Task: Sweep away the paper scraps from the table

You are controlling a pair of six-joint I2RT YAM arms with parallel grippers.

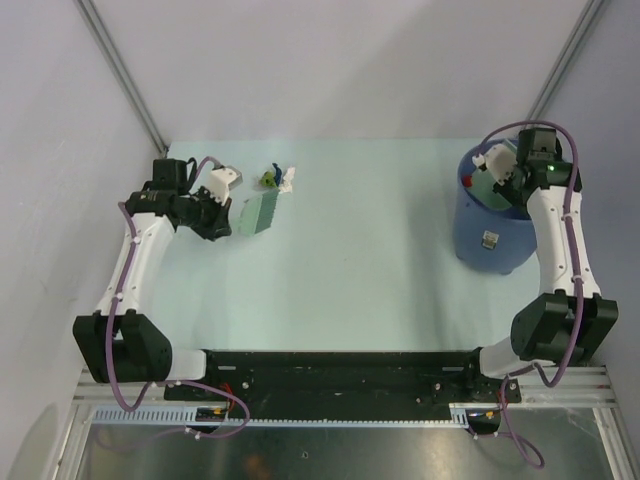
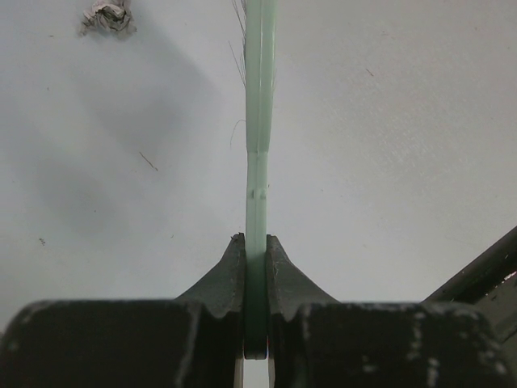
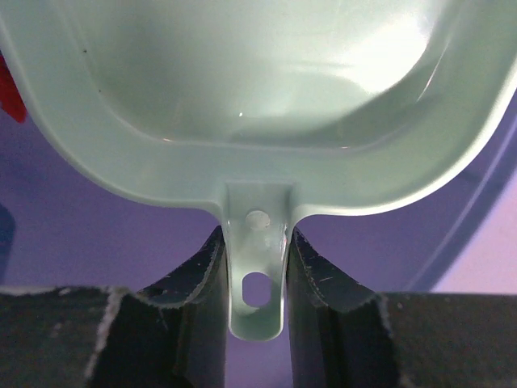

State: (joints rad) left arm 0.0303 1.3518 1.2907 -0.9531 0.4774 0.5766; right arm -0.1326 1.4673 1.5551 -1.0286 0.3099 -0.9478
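Observation:
A small cluster of paper scraps (image 1: pixel 272 179), green, dark blue and white, lies on the pale mint table (image 1: pixel 350 260) at the back left. My left gripper (image 1: pixel 218 222) is shut on the handle of a pale green brush (image 1: pixel 258 212), whose head is held above the table just in front of the scraps. In the left wrist view the brush (image 2: pixel 260 121) runs straight out from my left gripper (image 2: pixel 256 242), with one white scrap (image 2: pixel 107 14) at the upper left. My right gripper (image 1: pixel 507 181) is shut on the dustpan (image 3: pixel 258 89) by its handle tab, over the bucket.
A big round blue bucket (image 1: pixel 495 222) stands at the back right; its inside (image 3: pixel 97 234) shows behind the dustpan in the right wrist view, with a red bit (image 3: pixel 8 89) at the left edge. Grey walls and metal posts (image 1: pixel 125 80) surround the table.

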